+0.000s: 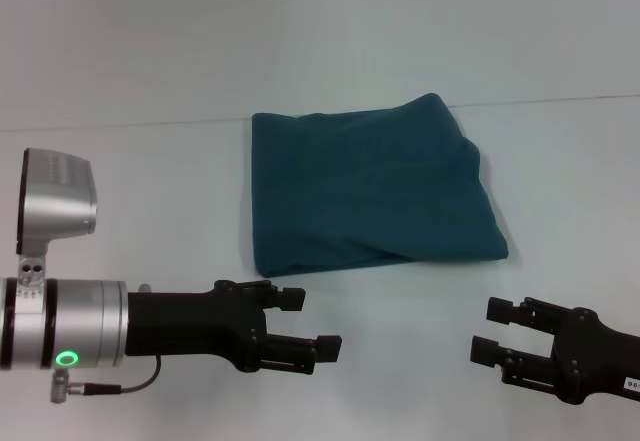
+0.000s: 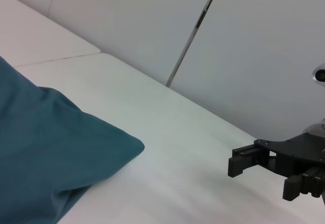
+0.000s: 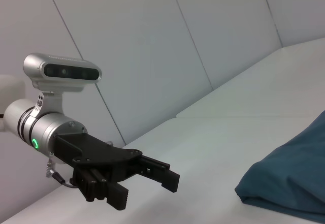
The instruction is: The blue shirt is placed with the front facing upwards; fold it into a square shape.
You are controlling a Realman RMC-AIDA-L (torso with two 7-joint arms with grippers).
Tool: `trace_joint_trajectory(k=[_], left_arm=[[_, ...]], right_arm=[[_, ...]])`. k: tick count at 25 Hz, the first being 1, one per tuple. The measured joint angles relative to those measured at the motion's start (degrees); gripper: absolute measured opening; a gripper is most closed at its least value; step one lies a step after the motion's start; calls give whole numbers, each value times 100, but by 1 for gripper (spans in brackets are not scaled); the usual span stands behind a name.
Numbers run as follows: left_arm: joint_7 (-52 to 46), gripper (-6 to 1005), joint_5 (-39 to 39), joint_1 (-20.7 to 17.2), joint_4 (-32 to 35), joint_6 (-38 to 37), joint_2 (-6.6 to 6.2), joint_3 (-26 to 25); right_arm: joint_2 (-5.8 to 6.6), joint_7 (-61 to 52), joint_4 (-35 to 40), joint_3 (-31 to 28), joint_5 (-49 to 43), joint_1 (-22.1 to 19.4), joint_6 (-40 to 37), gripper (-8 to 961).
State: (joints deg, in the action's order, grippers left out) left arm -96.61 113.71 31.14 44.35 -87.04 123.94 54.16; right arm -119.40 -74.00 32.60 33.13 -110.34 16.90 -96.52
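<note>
The blue shirt (image 1: 375, 189) lies folded into a rough square in the middle of the white bench (image 1: 150, 81). Near the front edge, the left gripper (image 1: 307, 325) and right gripper (image 1: 488, 331) hover wide apart, both empty.

Pale white table (image 1: 150, 61) with a thin seam, grey-white panelled wall (image 3: 152, 41) behind, soft even light.
</note>
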Motion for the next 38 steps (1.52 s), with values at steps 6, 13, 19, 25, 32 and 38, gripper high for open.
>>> trace_joint_trajectory(k=[6, 13, 19, 25, 32, 38], left_arm=[[-1, 946, -4, -41, -6, 1, 9, -4], [-3, 946, -5, -48, -6, -35, 7, -2], [22, 946, -9, -78, -6, -76, 7, -11], [81, 946, -123, -177, -3, -93, 7, -55], [130, 946, -240, -263, 24, -108, 7, -55], [148, 946, -296, -379, 74, -233, 7, -77]], right_arm=[[-3, 0, -12, -10, 4, -6, 5, 759], [1, 26, -94, -9, -3, 8, 10, 759], [5, -5, -96, -8, -1, 24, -30, 759], [5, -5, -96, -8, -6, 43, -36, 759], [5, -62, -96, -8, -9, 53, -40, 759], [-3, -113, -122, 25, 0, 147, -42, 759]])
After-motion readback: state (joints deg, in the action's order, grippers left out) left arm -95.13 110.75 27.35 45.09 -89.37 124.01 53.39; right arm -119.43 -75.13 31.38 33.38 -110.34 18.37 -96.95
